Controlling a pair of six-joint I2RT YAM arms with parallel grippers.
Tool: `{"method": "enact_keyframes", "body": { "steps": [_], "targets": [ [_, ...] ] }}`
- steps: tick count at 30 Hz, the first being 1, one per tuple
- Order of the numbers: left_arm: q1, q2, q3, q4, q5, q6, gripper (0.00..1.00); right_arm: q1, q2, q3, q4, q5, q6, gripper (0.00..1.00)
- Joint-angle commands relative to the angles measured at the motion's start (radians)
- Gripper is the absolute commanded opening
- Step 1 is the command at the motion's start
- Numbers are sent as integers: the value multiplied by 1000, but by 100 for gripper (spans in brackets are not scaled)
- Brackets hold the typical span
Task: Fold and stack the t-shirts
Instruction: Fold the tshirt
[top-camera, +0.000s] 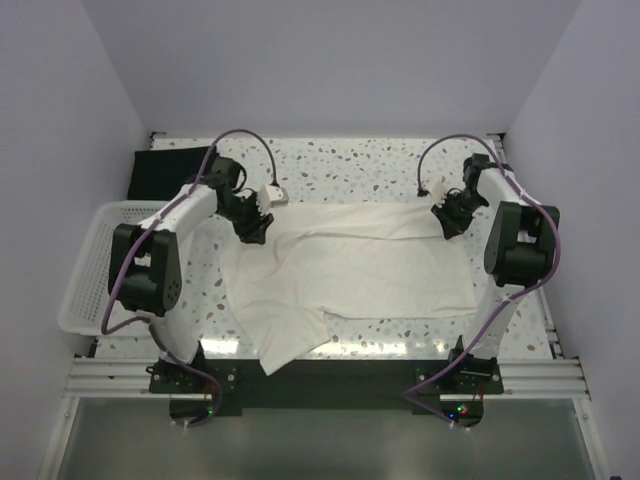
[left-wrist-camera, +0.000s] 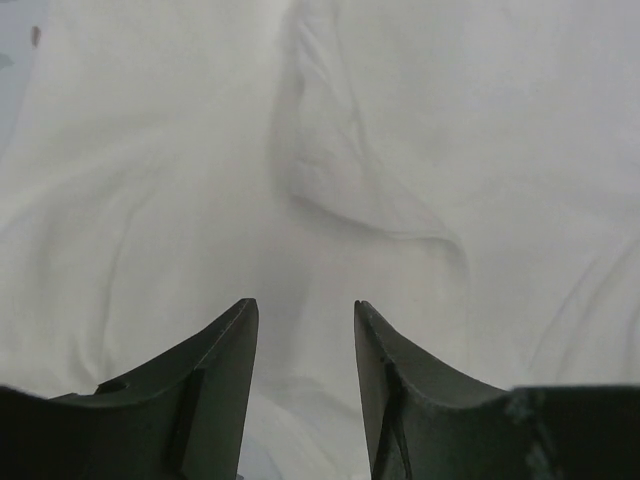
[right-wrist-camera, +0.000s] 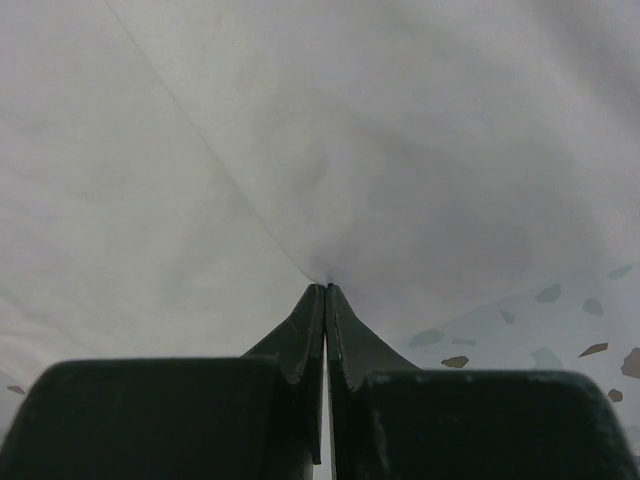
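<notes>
Cream t-shirt (top-camera: 350, 275) spread flat right of basket (top-camera: 82, 285); black t-shirt (top-camera: 165, 170) just beyond basket. Right gripper (right-wrist-camera: 326, 290) at the cream shirt's far corner away from basket, clenched on a pinch of cloth, likely to lift for a fold. Left gripper (left-wrist-camera: 305, 325) over basket-side far corner, jaws parted, nothing between, probably lining up the matching grasp.

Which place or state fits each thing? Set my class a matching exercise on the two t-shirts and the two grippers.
Things:
1. cream t-shirt
2. black t-shirt
3. left gripper
4. right gripper

Places or states:
A. at the far left corner of the table
B. jaws apart above cloth
C. shut, pinching the cream t-shirt
D. spread across the middle of the table

Pairs: 1-D, 2-A, 3-B, 4-C
</notes>
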Motion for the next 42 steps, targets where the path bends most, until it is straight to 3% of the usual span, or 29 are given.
{"method": "enact_keyframes", "body": {
  "steps": [1, 5, 13, 17, 21, 22, 23, 25, 26, 29, 33, 42],
  "targets": [
    [-34, 84, 82, 187, -63, -213, 47, -2, -28, 3, -18, 4, 2, 0],
    [-115, 175, 125, 145, -121, -182, 43, -4, -30, 3, -17, 10, 5, 0],
    [-246, 101, 62, 79, -2, -61, 43, -4, -33, -9, -26, 32, -3, 0],
    [-153, 69, 97, 29, 33, -61, 45, -7, -44, -17, -44, 42, -17, 0],
    [-4, 78, 192, 55, -9, -194, 51, -16, -50, 47, -117, -7, 8, 1],
    [30, 78, 207, 115, -84, -228, 51, -18, -48, 73, -133, -26, 29, 9],
    [44, 81, 210, 147, -112, -260, 52, -19, -41, 104, -147, -78, 81, 30],
    [79, 106, 235, 216, -185, -329, 58, -19, -36, 184, -159, -123, 152, 52],
    [92, 121, 252, 227, -200, -352, 58, -19, -33, 202, -149, -140, 231, 54],
    [138, 195, 342, 232, -233, -446, 59, -18, -27, 228, -26, -119, 432, 55],
    [167, 274, 445, 206, -284, -515, 59, -19, 21, 263, 103, 54, 590, 53],
    [178, 322, 474, 192, -305, -531, 59, -61, 125, 323, 62, 137, 729, 43]
  ]
}}
